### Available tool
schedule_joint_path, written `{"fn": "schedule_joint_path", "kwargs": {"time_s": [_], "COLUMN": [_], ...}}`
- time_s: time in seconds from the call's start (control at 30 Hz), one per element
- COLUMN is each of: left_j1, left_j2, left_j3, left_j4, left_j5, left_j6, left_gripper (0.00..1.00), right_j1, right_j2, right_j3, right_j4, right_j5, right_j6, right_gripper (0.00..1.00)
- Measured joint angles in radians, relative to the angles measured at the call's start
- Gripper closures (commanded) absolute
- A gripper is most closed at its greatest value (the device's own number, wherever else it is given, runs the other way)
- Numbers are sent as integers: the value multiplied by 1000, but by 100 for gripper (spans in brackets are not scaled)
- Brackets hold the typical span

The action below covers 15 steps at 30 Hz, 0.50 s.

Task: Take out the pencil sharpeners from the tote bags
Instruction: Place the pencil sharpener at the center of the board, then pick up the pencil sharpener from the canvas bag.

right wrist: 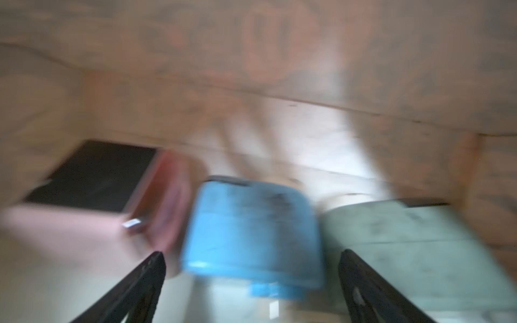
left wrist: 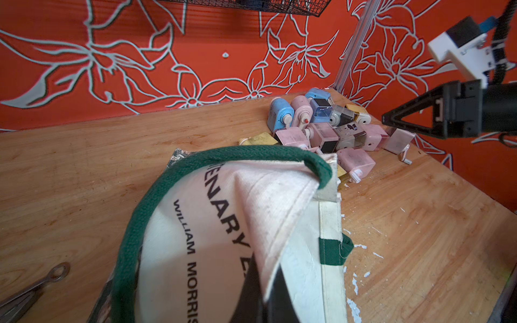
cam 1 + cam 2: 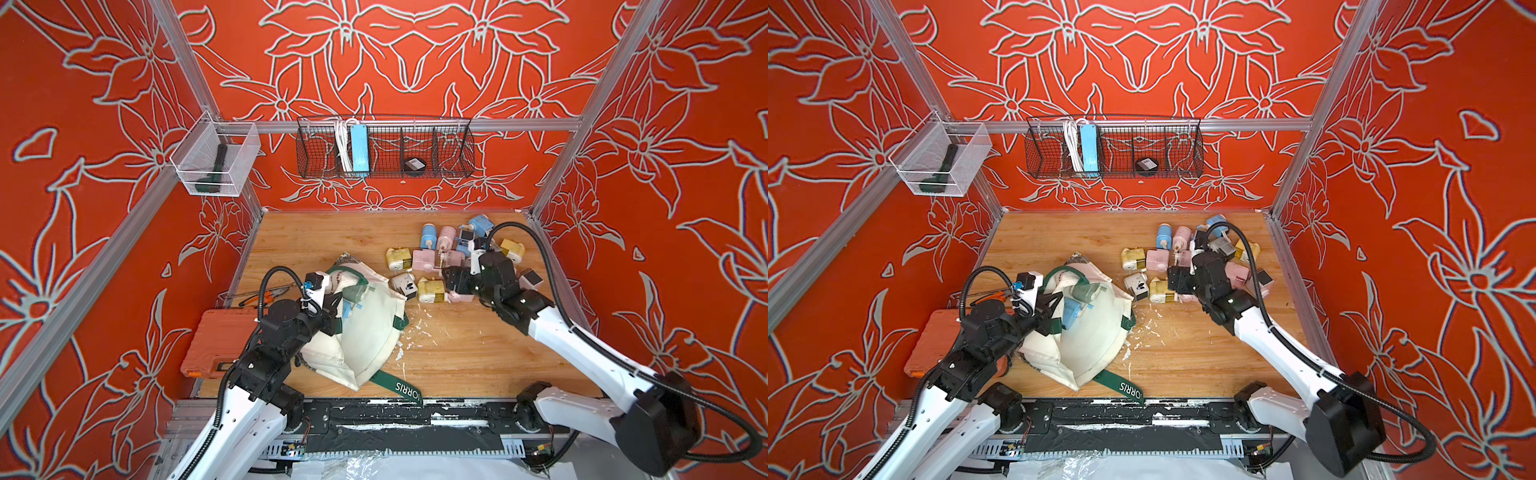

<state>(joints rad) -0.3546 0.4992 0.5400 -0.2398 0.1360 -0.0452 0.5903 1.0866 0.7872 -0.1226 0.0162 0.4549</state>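
The cream tote bag point(image 3: 374, 332) point(image 3: 1096, 340) with green handles lies on its side on the wooden table point(image 3: 332, 237). My left gripper point(image 3: 332, 307) point(image 2: 270, 296) is shut on a fold of its rim, holding the mouth up. A grey-green sharpener point(image 3: 353, 293) and a blue one point(image 3: 347, 309) show inside the bag. Several pencil sharpeners point(image 3: 440, 257) point(image 2: 321, 125) lie heaped at the back right. My right gripper point(image 3: 451, 282) point(image 1: 251, 253) hovers at the near edge of that heap. In the blurred right wrist view its jaws are open and empty, with a blue sharpener point(image 1: 251, 229) beyond the fingertips.
An orange plastic case point(image 3: 220, 345) lies at the table's left edge, with a metal hand tool point(image 3: 257, 295) behind it. On the back wall hangs a wire basket point(image 3: 453, 153) holding a blue power strip point(image 3: 359, 149), and on the left wall a clear bin point(image 3: 214, 160). White flakes point(image 3: 419, 328) litter the table.
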Motion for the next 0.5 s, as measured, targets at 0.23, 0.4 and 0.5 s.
{"fn": "schedule_joint_path", "kwargs": {"time_s": [0.23, 0.4, 0.5], "left_j1": [0, 0, 0], "left_j2": [0, 3, 5], "left_j3": [0, 0, 0], "left_j4": [0, 0, -1], "left_j5": [-1, -3, -6], "left_j6": [0, 0, 0], "left_gripper": [100, 100, 100], "right_j1": [333, 517, 545], "right_j2": [5, 183, 293], "right_j3": [-117, -123, -122], "right_j4": [195, 348, 446], "right_j5": [-85, -94, -108], "right_j6": [-58, -168, -224], "right_gripper": [17, 16, 16]}}
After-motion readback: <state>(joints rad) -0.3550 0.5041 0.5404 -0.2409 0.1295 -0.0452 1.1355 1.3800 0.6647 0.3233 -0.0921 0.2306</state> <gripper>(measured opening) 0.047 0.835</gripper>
